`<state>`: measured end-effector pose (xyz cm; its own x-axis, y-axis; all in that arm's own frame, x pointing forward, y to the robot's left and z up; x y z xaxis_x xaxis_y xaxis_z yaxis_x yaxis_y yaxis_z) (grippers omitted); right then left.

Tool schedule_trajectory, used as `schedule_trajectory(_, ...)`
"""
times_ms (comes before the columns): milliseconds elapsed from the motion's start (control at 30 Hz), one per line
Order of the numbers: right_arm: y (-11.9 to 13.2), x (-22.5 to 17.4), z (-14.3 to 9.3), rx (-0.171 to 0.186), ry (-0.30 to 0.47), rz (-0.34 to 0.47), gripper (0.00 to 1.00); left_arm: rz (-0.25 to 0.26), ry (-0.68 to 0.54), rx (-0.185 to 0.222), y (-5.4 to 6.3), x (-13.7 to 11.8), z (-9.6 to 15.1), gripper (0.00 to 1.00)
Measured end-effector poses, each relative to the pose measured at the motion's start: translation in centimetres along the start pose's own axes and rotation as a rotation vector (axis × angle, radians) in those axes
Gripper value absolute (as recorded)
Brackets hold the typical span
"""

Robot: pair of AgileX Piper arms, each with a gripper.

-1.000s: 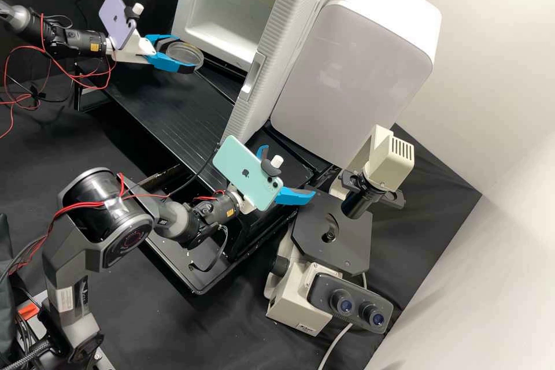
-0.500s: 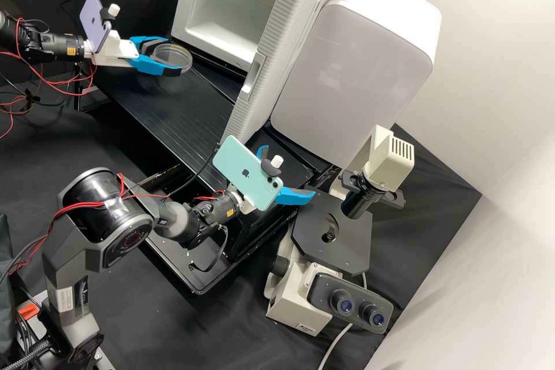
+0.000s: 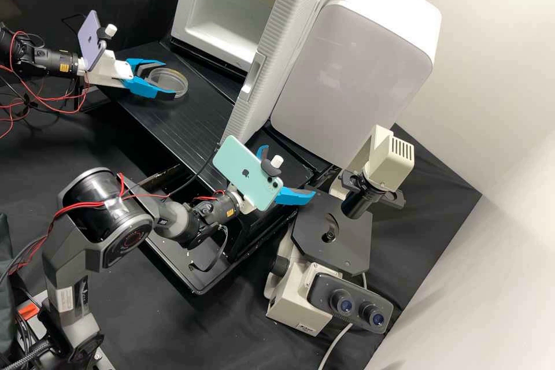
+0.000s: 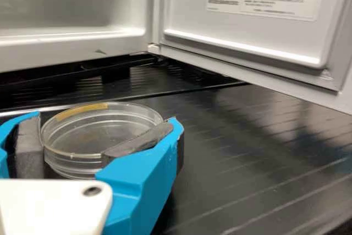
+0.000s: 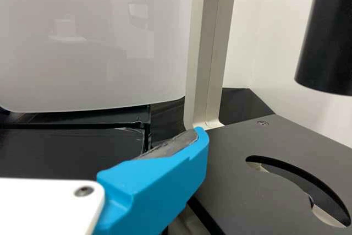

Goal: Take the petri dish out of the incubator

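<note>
One pincer (image 4: 103,122) snug around petri dish (image 4: 93,136)

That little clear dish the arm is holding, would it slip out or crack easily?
The petri dish looks thin, clear and stiff, so probably light but crackable if squeezed hard. Its smooth round wall may slip, though the left tool's grey pads likely help.

The bench (image 3: 231,324) has a black cloth on it. A long black ribbed tray (image 3: 185,121) lies on the cloth. The white incubator (image 3: 358,63) stands at the back of the tray. A microscope (image 3: 324,295) stands beside it. The petri dish (image 3: 166,82) may touch the tray.
</note>
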<state>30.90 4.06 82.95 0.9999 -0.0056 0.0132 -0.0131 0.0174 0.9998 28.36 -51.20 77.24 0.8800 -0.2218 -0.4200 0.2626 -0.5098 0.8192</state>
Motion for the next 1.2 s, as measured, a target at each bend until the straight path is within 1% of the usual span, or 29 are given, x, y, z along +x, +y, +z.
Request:
schedule_trajectory(167,0.0,0.0,0.0,0.0,0.0,0.0,1.0,-0.02,-0.043,0.024,-0.5,-0.1,0.9,0.0)
schedule_trajectory(300,0.0,0.0,0.0,0.0,0.0,0.0,1.0,-0.037,-0.078,0.056,-0.7,0.0,1.4,0.0)
schedule_trajectory(400,0.0,0.0,0.0,0.0,0.0,0.0,1.0,-0.044,-0.088,0.064,-0.8,-0.1,1.5,0.0)
schedule_trajectory(433,0.0,0.0,0.0,0.0,0.0,0.0,1.0,-0.045,-0.089,0.064,-0.8,-0.1,1.5,1.0)
schedule_trajectory(533,0.0,0.0,0.0,0.0,0.0,0.0,1.0,-0.051,-0.099,0.067,-0.9,-0.1,1.7,1.0)
schedule_trajectory(667,0.0,0.0,0.0,0.0,0.0,0.0,1.0,-0.059,-0.107,0.055,-1.0,-0.1,1.7,1.0)
schedule_trajectory(833,0.0,0.0,0.0,0.0,0.0,0.0,1.0,-0.061,-0.107,0.02,-1.0,-0.1,1.7,1.0)
schedule_trajectory(1133,0.0,0.0,0.0,0.0,0.0,0.0,1.0,-0.059,-0.107,-0.009,-0.9,0.0,1.8,1.0)
schedule_trajectory(1200,0.0,0.0,0.0,0.0,0.0,0.0,1.0,-0.059,-0.107,-0.009,-0.9,0.0,1.8,1.0)
